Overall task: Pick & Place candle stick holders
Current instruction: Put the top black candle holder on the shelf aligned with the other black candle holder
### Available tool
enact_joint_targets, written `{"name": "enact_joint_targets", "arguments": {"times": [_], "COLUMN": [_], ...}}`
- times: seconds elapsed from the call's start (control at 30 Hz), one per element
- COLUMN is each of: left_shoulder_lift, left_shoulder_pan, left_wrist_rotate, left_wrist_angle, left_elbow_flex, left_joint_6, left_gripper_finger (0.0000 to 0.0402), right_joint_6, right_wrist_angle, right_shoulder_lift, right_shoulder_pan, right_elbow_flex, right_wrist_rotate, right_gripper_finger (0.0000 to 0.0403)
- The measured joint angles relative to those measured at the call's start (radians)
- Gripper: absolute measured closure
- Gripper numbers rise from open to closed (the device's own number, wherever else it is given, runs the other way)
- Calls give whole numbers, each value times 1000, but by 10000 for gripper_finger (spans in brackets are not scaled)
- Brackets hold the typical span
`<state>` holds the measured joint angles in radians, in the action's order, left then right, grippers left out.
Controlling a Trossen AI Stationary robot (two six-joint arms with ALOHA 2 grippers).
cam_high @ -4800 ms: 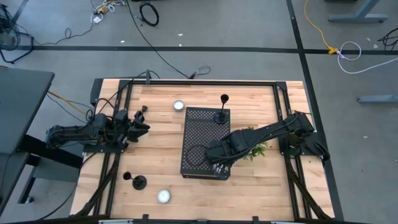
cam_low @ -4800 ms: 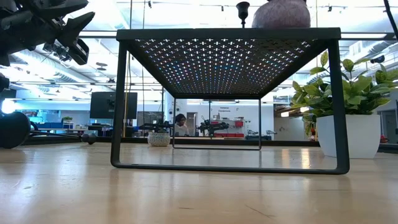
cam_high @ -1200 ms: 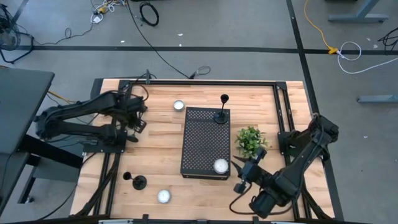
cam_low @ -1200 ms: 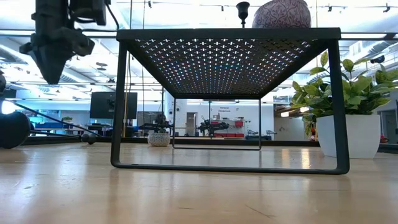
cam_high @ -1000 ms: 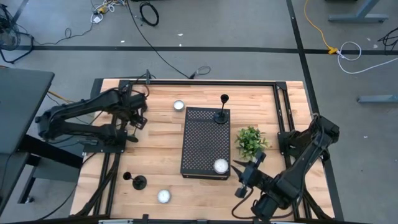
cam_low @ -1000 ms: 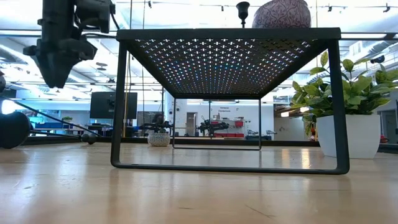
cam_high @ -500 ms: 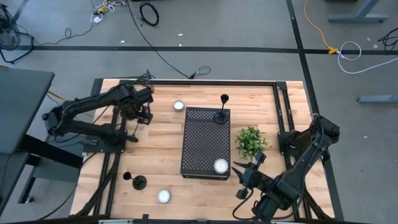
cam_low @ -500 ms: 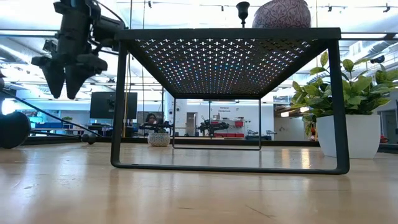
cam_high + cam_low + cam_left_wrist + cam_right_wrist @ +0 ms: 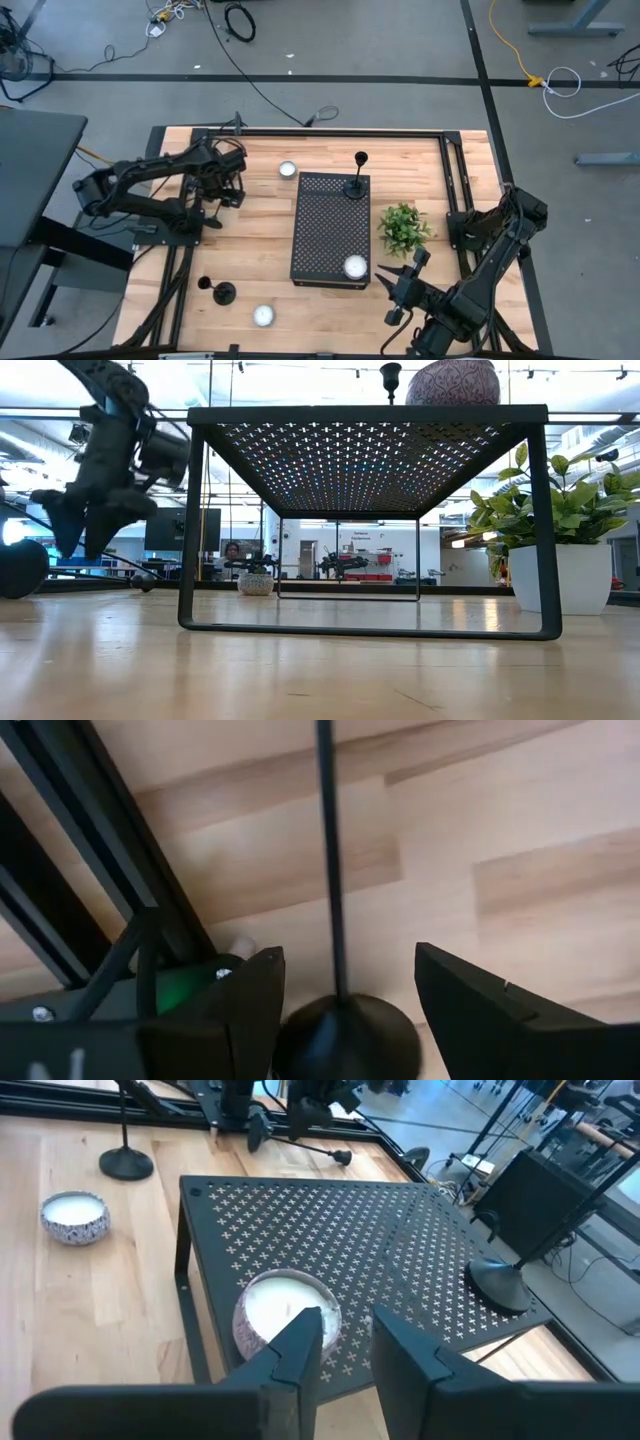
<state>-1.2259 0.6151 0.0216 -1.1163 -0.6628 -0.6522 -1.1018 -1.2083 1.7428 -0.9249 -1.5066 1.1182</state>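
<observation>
One black candle stick holder point(image 9: 333, 870) shows in the left wrist view. Its thin stem runs away over the wood from a round black end point(image 9: 345, 1038) low between my fingers. My left gripper point(image 9: 233, 189) point(image 9: 78, 545) point(image 9: 345, 970) hangs open over it at the table's far left, a finger on either side. A second holder point(image 9: 355, 184) point(image 9: 497, 1283) stands on its base at the far end of the black stand point(image 9: 330, 215). The third point(image 9: 222, 292) point(image 9: 124, 1160) stands on the wood at the near left. My right gripper point(image 9: 398, 272) point(image 9: 345, 1335) waits by the stand's near right corner, narrowly open, nothing between its fingers.
A white candle bowl point(image 9: 353, 266) sits on the stand's near right corner. Two more stand on the wood, one far point(image 9: 288, 169), one near point(image 9: 262, 315). A potted plant point(image 9: 402, 228) is right of the stand. The black frame rails point(image 9: 90, 850) run close beside my left gripper.
My left gripper has moved a little toward the table's right and far edges, then come down toward the table, and its fingers have opened wider from partly open. My right arm has drawn slightly toward the near edge.
</observation>
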Motion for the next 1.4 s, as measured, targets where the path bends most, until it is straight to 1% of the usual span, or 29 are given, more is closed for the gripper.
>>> {"name": "enact_joint_targets", "arguments": {"times": [0.17,0.27,0.37,0.57,0.67,0.77,1.07,1.4], "left_shoulder_lift": [2,2,2,2,2,2,2,2], "left_shoulder_pan": [40,65,83,115,129,130,129,129], "left_wrist_rotate": [-17,10,32,5,-1,1,1,0], "left_wrist_angle": [122,198,237,269,292,305,303,304], "left_elbow_flex": [92,127,141,147,147,147,147,147], "left_joint_6": [26,65,73,96,77,75,93,98], "left_gripper_finger": [177,177,177,177,183,203,293,377], "right_joint_6": [4,4,20,30,38,38,43,43], "right_wrist_angle": [5,6,16,28,32,31,35,37], "right_shoulder_lift": [0,0,0,0,0,0,1,1], "right_shoulder_pan": [0,0,1,1,2,2,2,2], "right_elbow_flex": [0,0,0,0,0,0,0,0], "right_wrist_rotate": [2,22,27,27,27,27,28,44], "right_gripper_finger": [317,317,317,317,317,317,317,317]}}
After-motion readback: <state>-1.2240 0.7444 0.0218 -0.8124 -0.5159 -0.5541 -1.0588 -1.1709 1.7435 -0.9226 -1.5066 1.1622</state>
